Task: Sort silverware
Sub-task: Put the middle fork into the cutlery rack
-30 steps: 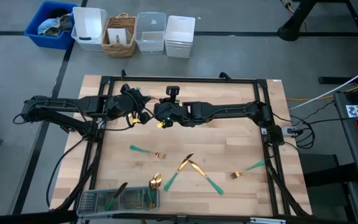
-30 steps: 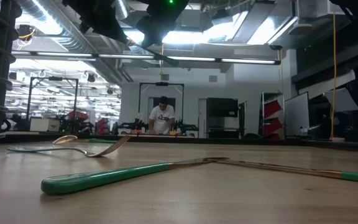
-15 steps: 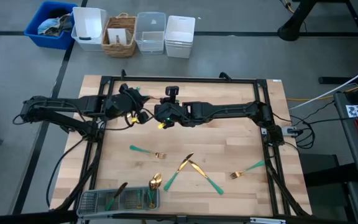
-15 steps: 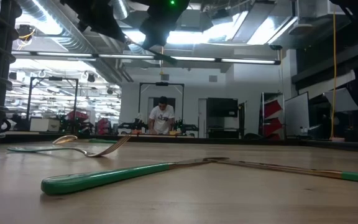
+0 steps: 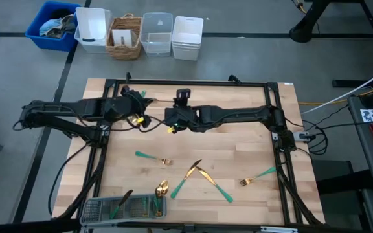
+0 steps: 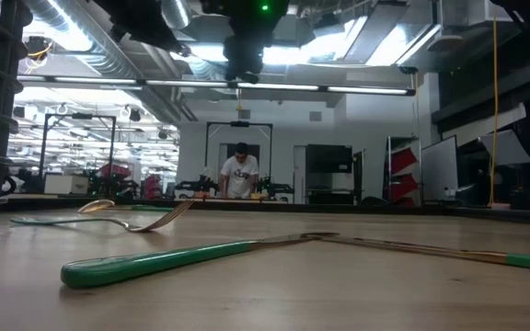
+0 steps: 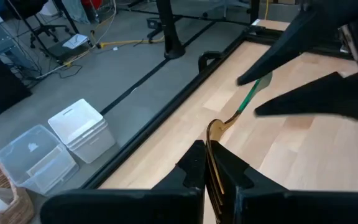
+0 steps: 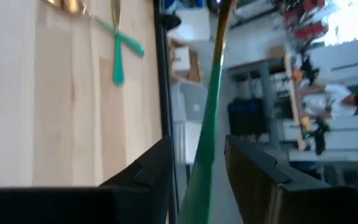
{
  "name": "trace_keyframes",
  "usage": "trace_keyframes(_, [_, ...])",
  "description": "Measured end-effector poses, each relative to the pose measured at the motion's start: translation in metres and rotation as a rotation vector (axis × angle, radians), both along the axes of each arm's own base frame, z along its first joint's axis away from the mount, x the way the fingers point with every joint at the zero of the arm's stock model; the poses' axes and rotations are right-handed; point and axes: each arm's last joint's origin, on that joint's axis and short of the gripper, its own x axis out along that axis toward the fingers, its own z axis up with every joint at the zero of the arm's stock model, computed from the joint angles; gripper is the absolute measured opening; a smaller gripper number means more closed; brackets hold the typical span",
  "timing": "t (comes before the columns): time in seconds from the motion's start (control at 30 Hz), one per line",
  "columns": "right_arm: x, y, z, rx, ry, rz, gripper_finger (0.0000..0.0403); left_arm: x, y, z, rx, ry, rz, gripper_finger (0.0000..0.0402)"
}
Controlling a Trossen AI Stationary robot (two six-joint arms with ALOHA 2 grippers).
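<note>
The utensil in play (image 7: pixel 246 99) is up in the air over the far half of the table (image 5: pixel 251 155), passed between the two arms. The left gripper (image 7: pixel 209 163) is clamped on its gold head, and the teal handle runs straight away from it toward the right arm. In the right wrist view that same handle (image 8: pixel 207 118) lies lengthwise in the gap between the right gripper's (image 8: pixel 197 163) fingers, which stand apart and do not seem to press on it. So the long axis runs left to right between the two wrists, with the head at the left gripper and the handle tip at the right gripper. The left arm alone appears to carry it. The coming move turns on this: the right fingers must clear along the handle's line, not across it, or they may knock it askew.

Most of the rest of the silverware is well apart, on the near half of the table: one fork (image 5: pixel 153 158) left of centre, a crossed pair (image 5: pixel 199 176) in the middle, another fork (image 5: pixel 258 177) to the right. A spoon (image 5: pixel 161 189) lies just at the tray (image 5: pixel 93 208), which sits at the near left edge and already holds a few pieces.

No brand or writing on the utensils or tray can be read.
</note>
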Motion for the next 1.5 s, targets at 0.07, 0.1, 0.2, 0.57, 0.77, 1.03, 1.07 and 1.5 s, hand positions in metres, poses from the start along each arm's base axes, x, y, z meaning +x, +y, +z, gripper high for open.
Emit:
trace_keyframes(0.07, [-0.01, -0.001, 0.006, 0.029, 0.013, -0.029, 0.0147, -0.009, -0.002, 0.003, -0.001, 0.003, -0.006, 0.0])
trace_keyframes(0.1, [-0.016, -0.002, 0.01, 0.049, 0.016, -0.042, 0.0147, -0.014, -0.003, 0.004, -0.004, 0.002, -0.009, 0.0])
trace_keyframes(0.2, [-0.033, -0.007, 0.019, 0.11, 0.052, -0.079, 0.0147, -0.033, -0.007, 0.007, -0.018, 0.008, -0.034, 0.0])
trace_keyframes(0.57, [-0.082, -0.027, 0.043, 0.231, 0.072, -0.292, 0.0147, -0.108, -0.026, 0.018, -0.203, -0.078, -0.474, 0.0])
trace_keyframes(0.77, [-0.085, -0.025, 0.043, 0.329, 0.093, -0.265, 0.0147, -0.131, -0.032, 0.017, -0.328, -0.095, -0.742, 0.0])
trace_keyframes(1.03, [-0.085, -0.018, 0.042, 0.54, 0.161, -0.103, 0.0147, -0.095, -0.051, 0.005, -0.303, 0.027, -0.97, 0.0])
trace_keyframes(1.07, [-0.085, -0.017, 0.044, 0.562, 0.155, -0.091, 0.0147, -0.089, -0.055, 0.004, -0.287, 0.048, -1.026, 0.0])
trace_keyframes(1.5, [-0.11, -0.011, 0.054, 0.723, 0.022, 0.047, 0.0147, -0.048, -0.095, -0.014, -0.223, 0.27, -1.256, 0.0])
